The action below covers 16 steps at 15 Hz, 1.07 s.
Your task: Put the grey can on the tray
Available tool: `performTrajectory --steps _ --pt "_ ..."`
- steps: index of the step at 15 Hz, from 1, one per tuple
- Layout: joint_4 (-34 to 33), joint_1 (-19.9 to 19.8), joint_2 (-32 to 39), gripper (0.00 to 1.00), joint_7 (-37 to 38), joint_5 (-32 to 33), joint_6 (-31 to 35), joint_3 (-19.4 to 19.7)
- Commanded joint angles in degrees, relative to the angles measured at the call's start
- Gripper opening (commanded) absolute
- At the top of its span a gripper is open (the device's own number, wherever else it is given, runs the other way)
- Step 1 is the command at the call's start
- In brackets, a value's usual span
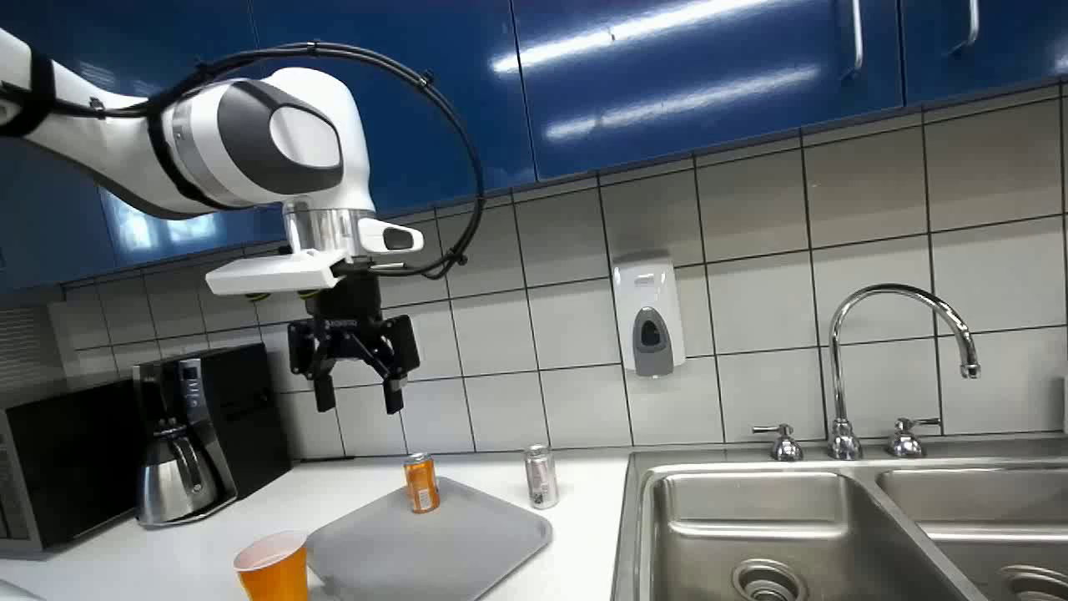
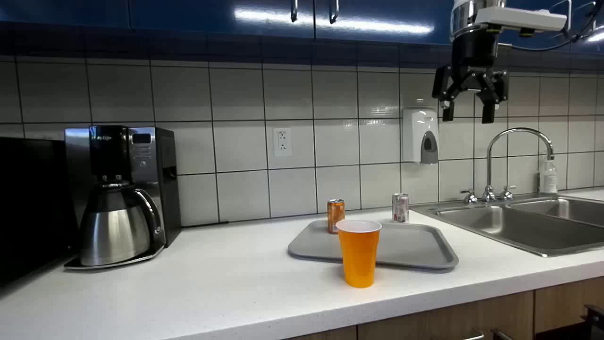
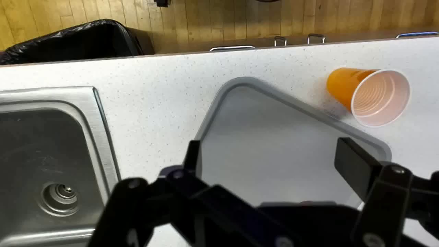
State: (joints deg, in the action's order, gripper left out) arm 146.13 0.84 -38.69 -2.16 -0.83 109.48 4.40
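The grey can (image 1: 541, 477) stands upright on the white counter, just beside the tray's back corner on the sink side; it also shows in an exterior view (image 2: 400, 208). It is not visible in the wrist view. The grey tray (image 1: 417, 551) lies flat on the counter in both exterior views (image 2: 410, 245) and below the jaws in the wrist view (image 3: 267, 127). My gripper (image 1: 359, 396) is open and empty, pointing down, high above the counter; it also shows in an exterior view (image 2: 468, 113) and the wrist view (image 3: 269, 152). It touches nothing.
A small orange can (image 1: 422, 484) stands on the tray near its back edge. An orange cup (image 2: 359, 255) stands at the tray's front side. A steel sink (image 3: 99, 137) with a tall faucet (image 1: 838, 367), a wall soap dispenser (image 1: 649, 317) and a coffee maker (image 2: 118, 226) are around.
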Motion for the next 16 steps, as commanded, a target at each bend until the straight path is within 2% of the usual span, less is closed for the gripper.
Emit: performTrajectory --steps 1,7,9,16 --pt "-0.12 -0.78 0.11 1.0 -0.41 -0.43 -0.15 -0.64" --pt "-0.12 -0.78 0.11 1.0 -0.41 -0.43 -0.15 -0.64" --pt "0.22 -0.5 2.05 1.0 0.24 -0.59 1.64 -1.2" --pt "-4.66 -1.41 17.79 1.0 -1.57 -0.58 9.87 0.84"
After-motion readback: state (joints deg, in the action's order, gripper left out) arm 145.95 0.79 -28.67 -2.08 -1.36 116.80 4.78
